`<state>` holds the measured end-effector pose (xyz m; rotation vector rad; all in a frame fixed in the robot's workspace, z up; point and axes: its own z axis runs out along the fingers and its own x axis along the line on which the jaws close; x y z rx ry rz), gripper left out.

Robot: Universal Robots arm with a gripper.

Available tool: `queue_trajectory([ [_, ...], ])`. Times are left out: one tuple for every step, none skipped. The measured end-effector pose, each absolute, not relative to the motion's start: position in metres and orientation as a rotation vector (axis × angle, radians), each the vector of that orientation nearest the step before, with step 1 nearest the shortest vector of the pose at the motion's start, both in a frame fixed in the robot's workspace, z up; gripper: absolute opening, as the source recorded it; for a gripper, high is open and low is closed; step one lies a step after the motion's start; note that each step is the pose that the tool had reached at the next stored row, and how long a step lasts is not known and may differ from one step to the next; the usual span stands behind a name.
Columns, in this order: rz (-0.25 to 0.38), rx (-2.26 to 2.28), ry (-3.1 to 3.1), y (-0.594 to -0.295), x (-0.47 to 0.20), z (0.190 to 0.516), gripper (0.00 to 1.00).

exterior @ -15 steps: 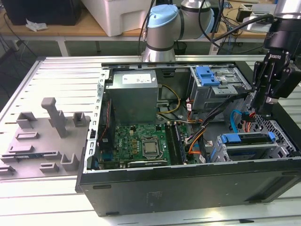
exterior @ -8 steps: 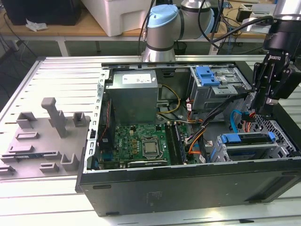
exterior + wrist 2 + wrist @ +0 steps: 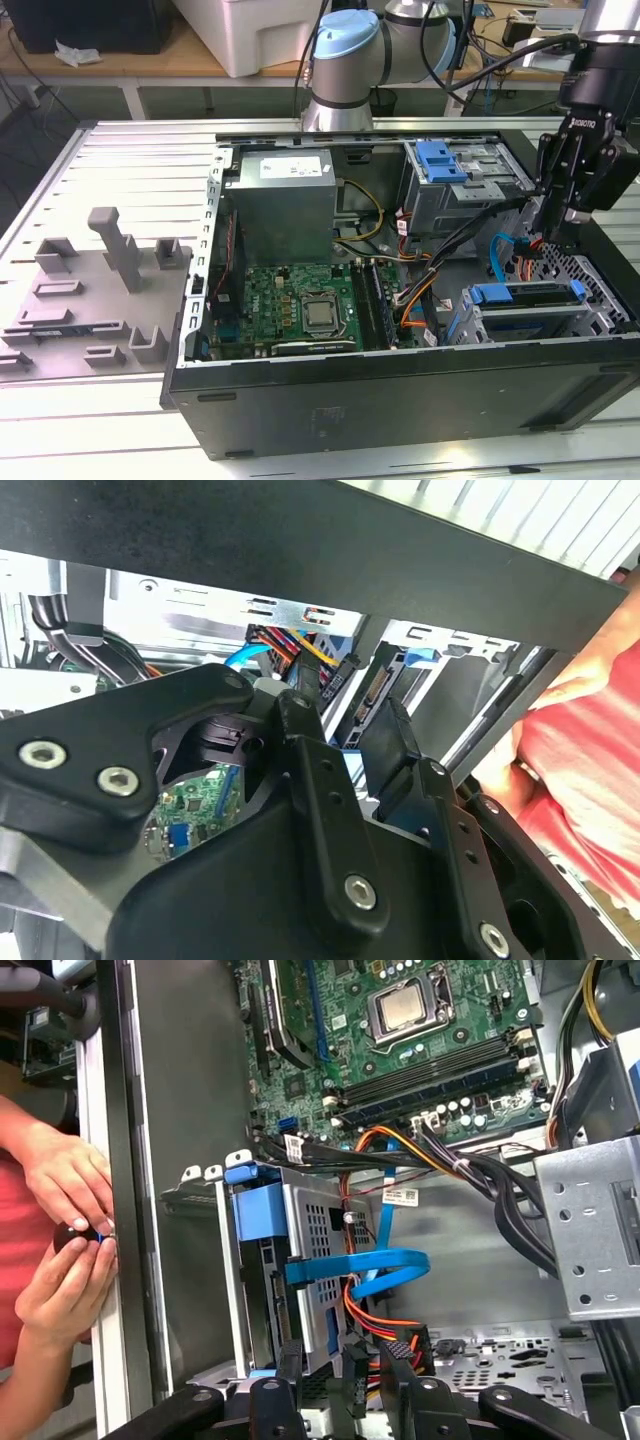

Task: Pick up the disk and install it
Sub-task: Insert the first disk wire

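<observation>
The disk (image 3: 527, 296), silver with a blue carrier frame, sits in the drive cage (image 3: 590, 285) at the lower right of the open computer case in the exterior view. In the first wrist view the disk's blue frame (image 3: 262, 1212) shows at the cage's end, with a blue data cable (image 3: 360, 1265) looping across the cage side. My gripper (image 3: 556, 236) hangs above the cage's far end. In both wrist views its black fingers (image 3: 292, 1392) stand apart around a gap, close to a black connector (image 3: 343, 676) with coloured wires. Nothing is clamped between the fingers (image 3: 300, 730).
The motherboard (image 3: 300, 305), the grey power-supply box (image 3: 285, 195) and an upper drive bay with a blue latch (image 3: 441, 160) fill the case. A person's hands (image 3: 65, 1230) hold a small thing just outside the case wall (image 3: 175, 1160). Grey fixtures (image 3: 110, 280) stand at the exterior view's left.
</observation>
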<state>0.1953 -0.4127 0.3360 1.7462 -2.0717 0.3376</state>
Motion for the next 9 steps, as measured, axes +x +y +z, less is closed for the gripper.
queue_trajectory([
  [0.338, 1.746, -2.071, -0.4127, 0.1953, 0.3358, 0.44],
  [0.339, 1.745, -2.071, -0.4127, 0.1952, 0.3356, 0.44],
  [0.340, 1.745, -2.070, -0.4127, 0.1955, 0.3353, 0.44],
  [0.340, 1.745, -2.070, -0.4127, 0.1957, 0.3352, 0.44],
  [0.341, 1.744, -2.069, -0.4126, 0.1959, 0.3352, 0.44],
  [0.341, 1.744, -2.069, -0.4126, 0.1960, 0.3351, 0.44],
  [0.341, 1.744, -2.069, -0.4126, 0.1961, 0.3351, 0.44],
  [0.341, 1.744, -2.069, -0.4126, 0.1961, 0.3351, 0.44],
  [0.341, 1.744, -2.069, -0.4126, 0.1962, 0.3351, 0.44],
])
